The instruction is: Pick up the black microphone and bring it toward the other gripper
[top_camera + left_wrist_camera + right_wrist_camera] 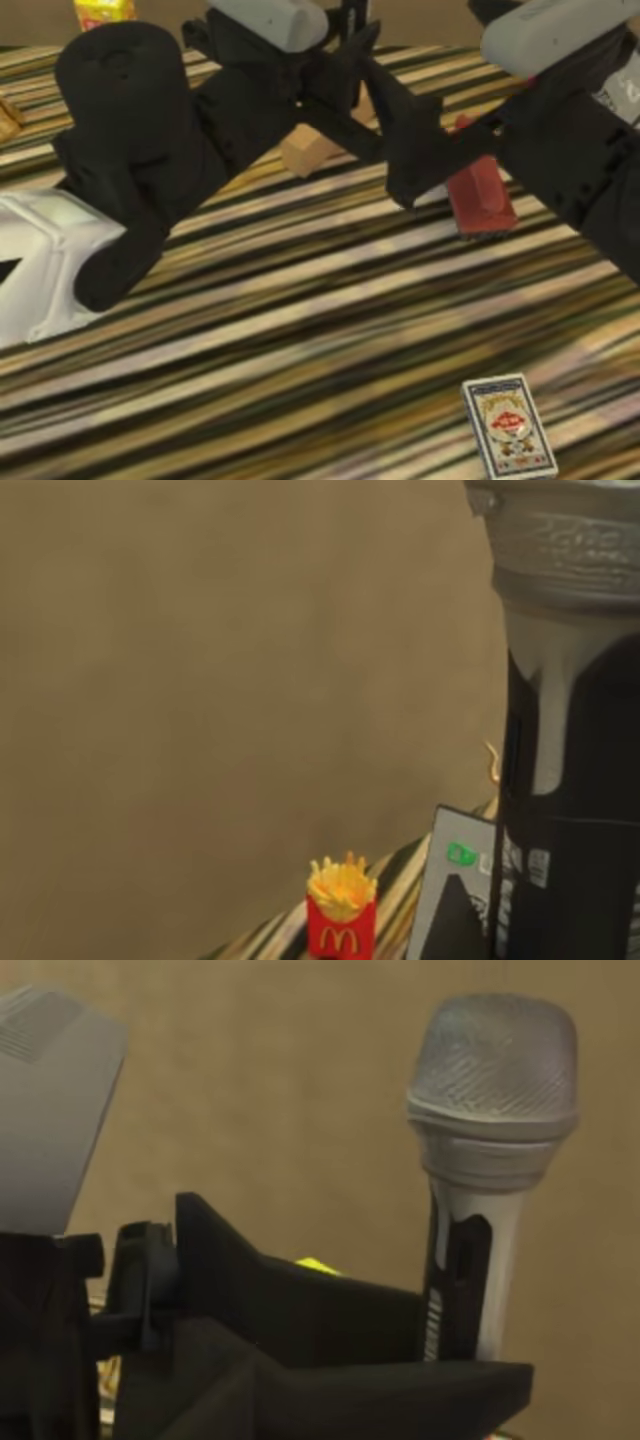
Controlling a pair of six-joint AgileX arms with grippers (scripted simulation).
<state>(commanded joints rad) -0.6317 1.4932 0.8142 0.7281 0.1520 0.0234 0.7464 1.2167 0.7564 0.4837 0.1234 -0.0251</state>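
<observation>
The left gripper (pixel 385 140) pinched the black microphone (pixel 480 1160) upright, its mesh head above the fingers; the right gripper's (pixel 455 140) jaw state could not be told.

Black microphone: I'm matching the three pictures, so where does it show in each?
Top view: black microphone, probably the slim dark stick at the top edge, centre.
Left wrist view: right edge, upright.
Right wrist view: right side, upright.
Landmark: fries box, in the top and left wrist views.
</observation>
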